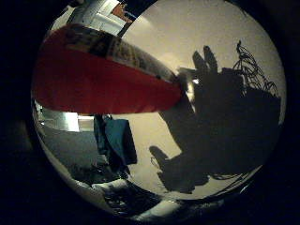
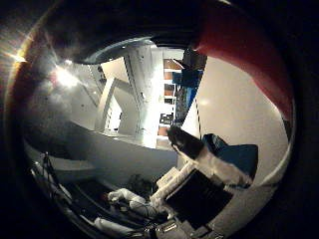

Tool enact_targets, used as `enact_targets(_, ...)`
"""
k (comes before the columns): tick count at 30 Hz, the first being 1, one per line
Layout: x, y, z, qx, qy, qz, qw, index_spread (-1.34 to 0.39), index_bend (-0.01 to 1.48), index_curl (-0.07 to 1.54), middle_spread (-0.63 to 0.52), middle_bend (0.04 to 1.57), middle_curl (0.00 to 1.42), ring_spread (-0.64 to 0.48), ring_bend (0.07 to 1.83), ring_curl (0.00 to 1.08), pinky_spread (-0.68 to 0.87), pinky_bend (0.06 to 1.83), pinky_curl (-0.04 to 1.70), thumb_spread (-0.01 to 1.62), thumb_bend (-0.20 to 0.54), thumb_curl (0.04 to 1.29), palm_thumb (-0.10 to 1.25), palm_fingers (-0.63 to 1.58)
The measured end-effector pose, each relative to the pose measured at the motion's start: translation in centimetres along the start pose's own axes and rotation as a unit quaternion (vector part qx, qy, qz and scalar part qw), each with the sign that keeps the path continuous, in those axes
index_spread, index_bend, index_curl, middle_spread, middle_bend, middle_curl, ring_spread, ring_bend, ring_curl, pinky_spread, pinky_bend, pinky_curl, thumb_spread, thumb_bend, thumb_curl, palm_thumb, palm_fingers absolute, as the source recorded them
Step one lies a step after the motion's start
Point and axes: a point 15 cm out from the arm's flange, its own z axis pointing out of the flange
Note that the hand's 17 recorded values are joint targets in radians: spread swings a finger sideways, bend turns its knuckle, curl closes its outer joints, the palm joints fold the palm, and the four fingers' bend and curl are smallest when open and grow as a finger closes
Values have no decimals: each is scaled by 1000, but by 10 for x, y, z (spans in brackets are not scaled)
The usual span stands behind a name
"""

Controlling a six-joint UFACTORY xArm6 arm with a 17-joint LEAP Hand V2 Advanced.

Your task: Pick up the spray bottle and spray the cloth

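A finger of the robot's right hand, white-shelled with a dark rounded tip, juts out from the palm in the thumb-side view, with more white and black parts of the hand crowded beneath it; how the remaining fingers are set does not show, so whether the hand grips anything cannot be told. Close against the palm lies the spray bottle, a smooth red cylindrical body that fills much of the little-finger-side view and tapers away from the camera, a printed label band running along its length; its print is too small and angled to read, and the nozzle end is cut off past the view's edge. The same red body appears only as a curved edge in the thumb-side view. Beyond it spreads a pale, matte, even table surface, on which falls the hard-edged shadow of the hand, its upright finger shapes and a tangled outline clearly cast. A teal cloth, soft and creased, rests crumpled on the table well apart from the bottle, partly covered by the finger in the thumb-side view. Farther out stand white, flat-panelled walls under a bright ceiling light, and shelving with orange and dark items that are too small to identify. The edges of both views are lost in darkness.
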Motion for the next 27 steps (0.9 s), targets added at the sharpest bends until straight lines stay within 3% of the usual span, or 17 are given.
enact_targets(2,2,-7,13,12,-9,7,1000,-260,201,328,-153,504,491,-118,703,386,130,317,275,1003,-20,330,663,756)
enact_targets(3,3,-10,21,17,-19,13,1000,-308,215,339,-198,576,531,-179,804,419,17,425,294,1004,-17,336,683,1023)
enact_targets(5,6,-17,28,35,-34,27,998,-376,371,453,-248,708,633,-237,945,515,-144,674,410,996,-14,348,723,1225)
enact_targets(9,8,-30,52,64,-71,55,994,-407,749,686,-271,961,804,-260,1154,632,-235,1031,604,982,-14,372,798,1214)
enact_targets(12,12,-38,67,79,-90,70,990,-352,948,795,-244,1093,870,-247,1242,682,-227,1167,699,966,-11,390,864,1199)
enact_targets(19,10,-48,75,76,-96,60,991,-231,1149,865,-153,1298,878,-228,1345,757,-180,1236,881,1003,-3,446,1031,1132)
enact_targets(27,-28,-52,58,45,-71,-2,996,-191,1204,840,-123,1358,829,-217,1362,790,-171,1189,1021,1062,-9,511,1118,1117)
